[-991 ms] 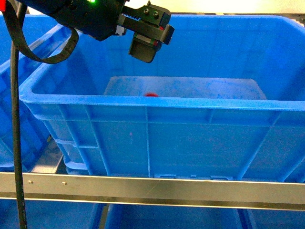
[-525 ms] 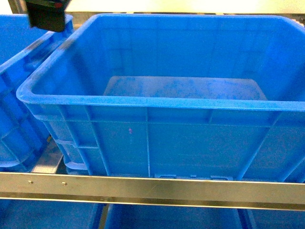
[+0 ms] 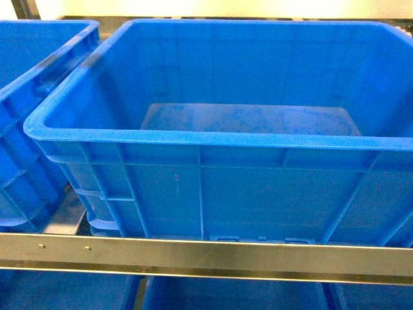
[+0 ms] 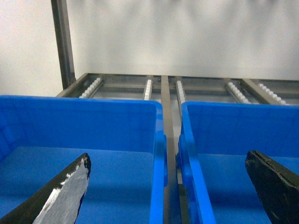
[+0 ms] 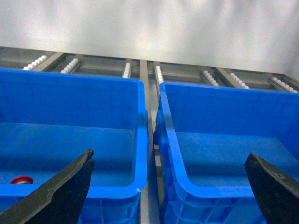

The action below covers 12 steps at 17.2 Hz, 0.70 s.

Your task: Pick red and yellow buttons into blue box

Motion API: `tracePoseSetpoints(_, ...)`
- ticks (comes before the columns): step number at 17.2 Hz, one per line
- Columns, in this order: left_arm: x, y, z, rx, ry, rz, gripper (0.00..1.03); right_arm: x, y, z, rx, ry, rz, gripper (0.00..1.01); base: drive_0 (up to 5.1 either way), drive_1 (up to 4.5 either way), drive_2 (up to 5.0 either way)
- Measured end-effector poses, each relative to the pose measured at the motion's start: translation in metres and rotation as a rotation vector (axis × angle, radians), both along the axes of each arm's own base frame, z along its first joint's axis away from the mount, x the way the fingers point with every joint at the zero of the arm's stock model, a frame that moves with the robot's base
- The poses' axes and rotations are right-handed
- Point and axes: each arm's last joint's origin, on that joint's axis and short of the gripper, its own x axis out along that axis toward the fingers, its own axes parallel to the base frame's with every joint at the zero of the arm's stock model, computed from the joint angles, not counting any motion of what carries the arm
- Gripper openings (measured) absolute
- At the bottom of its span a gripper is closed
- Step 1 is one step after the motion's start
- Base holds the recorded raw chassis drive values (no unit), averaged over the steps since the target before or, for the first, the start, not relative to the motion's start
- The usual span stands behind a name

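Two hands, both spread wide w/ nothing between the fingers. My left hand (image 4: 168,186) hangs over the gap between two blue crates, one finger over each; right hand (image 5: 168,182) sits the same way over its own pair of crates.

Head view: neither hand shows. Blue box (image 3: 193,137) fills most of the frame, thick rounded rim all round, ribbed front wall, scuffed floor bare where I can see it. Near wall hides the front strip of floor. Metal rail (image 3: 206,255) runs across just below the box. Another crate (image 3: 26,97) stands just beside it on the left, rims nearly touching.

Right wrist view: red button (image 5: 21,179) shows as a bit of red cap low in the left crate, by its near wall, half hidden behind the rim. Yellow button: can't see it in any view.

Roller tracks (image 5: 70,65) run back to a plain wall beyond the crates; open air above every rim.
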Motion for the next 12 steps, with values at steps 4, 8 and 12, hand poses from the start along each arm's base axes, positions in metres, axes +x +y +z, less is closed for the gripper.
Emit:
tracePoseSetpoints(4,-0.007,0.01,-0.016,0.042,0.125,-0.044,0.69,-0.004,-0.003,-0.02,0.045,0.093,0.072,0.6,0.0,0.0,0.0)
tracePoseSetpoints(8,-0.02,0.022,-0.044,0.043,0.134,-0.049,0.18,-0.011,-0.003,-0.043,0.051,0.123,0.071,0.08,0.0,0.0,0.0)
tracePoseSetpoints(12,-0.029,0.036,-0.058,0.038,0.131,-0.03,0.02,-0.017,-0.003,-0.056,0.053,0.098,0.072,0.02,0.0,0.0,0.0)
